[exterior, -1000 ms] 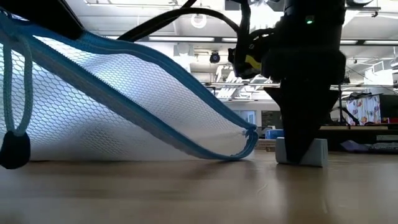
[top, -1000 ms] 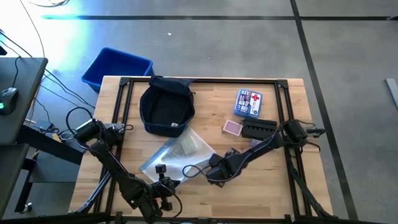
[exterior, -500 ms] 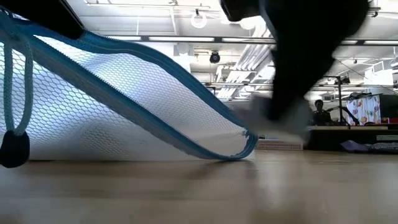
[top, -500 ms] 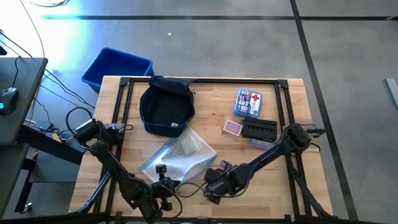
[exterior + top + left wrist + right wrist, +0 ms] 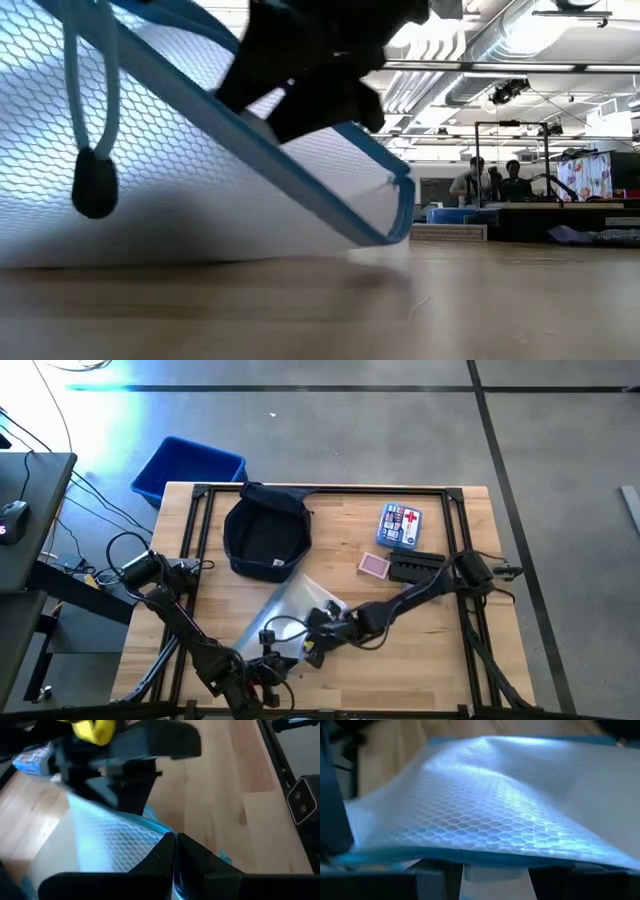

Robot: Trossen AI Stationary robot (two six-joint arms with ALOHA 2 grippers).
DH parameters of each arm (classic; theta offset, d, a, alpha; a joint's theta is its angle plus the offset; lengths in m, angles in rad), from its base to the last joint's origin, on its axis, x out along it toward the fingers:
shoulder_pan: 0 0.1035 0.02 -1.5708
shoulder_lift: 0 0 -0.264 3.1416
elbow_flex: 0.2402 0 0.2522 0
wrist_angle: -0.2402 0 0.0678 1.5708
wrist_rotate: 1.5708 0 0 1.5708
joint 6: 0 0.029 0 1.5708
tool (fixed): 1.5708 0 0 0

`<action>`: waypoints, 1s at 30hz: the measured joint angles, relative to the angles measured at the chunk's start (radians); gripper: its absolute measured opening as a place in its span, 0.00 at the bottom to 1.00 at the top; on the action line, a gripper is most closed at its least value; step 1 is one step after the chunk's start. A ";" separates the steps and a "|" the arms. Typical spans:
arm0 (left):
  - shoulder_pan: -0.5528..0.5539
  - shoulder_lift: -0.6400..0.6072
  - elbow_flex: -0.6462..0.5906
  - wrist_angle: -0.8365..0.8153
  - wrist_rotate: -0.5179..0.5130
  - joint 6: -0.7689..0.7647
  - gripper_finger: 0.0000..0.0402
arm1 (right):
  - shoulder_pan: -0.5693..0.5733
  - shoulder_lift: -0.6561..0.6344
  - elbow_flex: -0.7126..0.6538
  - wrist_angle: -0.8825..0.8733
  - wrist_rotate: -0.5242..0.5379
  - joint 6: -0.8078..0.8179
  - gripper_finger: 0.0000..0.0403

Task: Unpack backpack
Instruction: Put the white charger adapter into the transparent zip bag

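The dark navy backpack (image 5: pixel 268 535) lies open on the table's far left part, and no gripper touches it. A clear mesh pouch (image 5: pixel 290 600) with a blue zipper edge lies slanted in front of it, its low side on the wood (image 5: pixel 200 255). My left gripper (image 5: pixel 268 662) is shut on the pouch's near end. My right gripper (image 5: pixel 318 632) hovers at the pouch's right edge, shut on a small pale block (image 5: pixel 495 872). I cannot tell whether the block touches the pouch. My left gripper pinches the pouch's blue zipper edge (image 5: pixel 159 826) between its two shut fingers, coming from the table's near side and slanting down. That end is raised off the table, and the rest slopes down to the wood. My right gripper holds the pale block (image 5: pixel 495 872) between its two fingers (image 5: pixel 440 875), lifted clear of the table just below the pouch's blue edge (image 5: pixel 470 856). The fingers slant down from the table's right side.
A white-and-blue first-aid box (image 5: pixel 400 525), a pink card pack (image 5: pixel 373 566) and a black case (image 5: pixel 415 568) lie at the right. A blue bin (image 5: pixel 188 468) stands on the floor beyond the far left corner. Bare wood shows near the front right.
My right gripper has lifted the pale block off the table and carried it toward the table's left edge, up to the pouch, tipping its fingers more level. The pouch's raised end has shifted a little higher in my left gripper.
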 joint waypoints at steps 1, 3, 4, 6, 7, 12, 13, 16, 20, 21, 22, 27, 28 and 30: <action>0.000 0.000 0.000 0.000 -0.016 -0.005 0.00 | -0.003 0.005 0.000 0.032 -0.019 -0.005 0.38; 0.000 0.000 0.000 0.000 -0.040 -0.011 0.00 | -0.007 0.027 0.000 0.098 -0.052 -0.013 0.38; 0.000 0.000 0.000 0.001 -0.050 -0.013 0.00 | -0.007 0.041 0.000 0.128 -0.069 -0.022 0.38; 0.000 0.000 0.000 0.001 -0.055 -0.013 0.00 | -0.007 0.079 0.000 0.209 -0.102 -0.033 0.38; 0.000 0.000 0.000 0.000 -0.055 -0.013 0.00 | -0.007 0.097 0.000 0.245 -0.121 -0.046 0.38; -0.009 0.000 0.000 -0.010 -0.036 0.009 0.00 | -0.029 0.174 -0.001 0.438 -0.206 -0.077 0.38; -0.012 0.000 0.000 -0.011 -0.031 0.021 0.00 | -0.035 0.184 -0.002 0.470 -0.228 -0.080 0.38; -0.020 0.000 0.000 -0.013 -0.033 0.045 0.00 | -0.050 0.201 -0.002 0.534 -0.260 -0.089 0.38; -0.023 0.000 0.000 -0.003 -0.036 0.058 0.00 | -0.072 0.204 -0.002 0.581 -0.217 -0.100 0.42; -0.023 0.000 0.000 -0.002 -0.038 0.063 0.00 | -0.073 0.204 -0.002 0.583 -0.199 -0.102 0.46; -0.023 0.000 0.000 0.003 -0.034 0.065 0.00 | -0.074 0.204 -0.002 0.583 -0.181 -0.102 0.52; -0.023 0.000 0.000 0.004 -0.022 0.074 0.00 | -0.076 0.204 0.000 0.588 -0.164 -0.096 0.77; -0.023 0.000 0.000 0.005 -0.018 0.073 0.00 | -0.076 0.204 0.000 0.585 -0.165 -0.096 0.81; -0.023 0.000 0.000 0.005 -0.016 0.074 0.00 | -0.076 0.204 0.000 0.580 -0.166 -0.096 0.86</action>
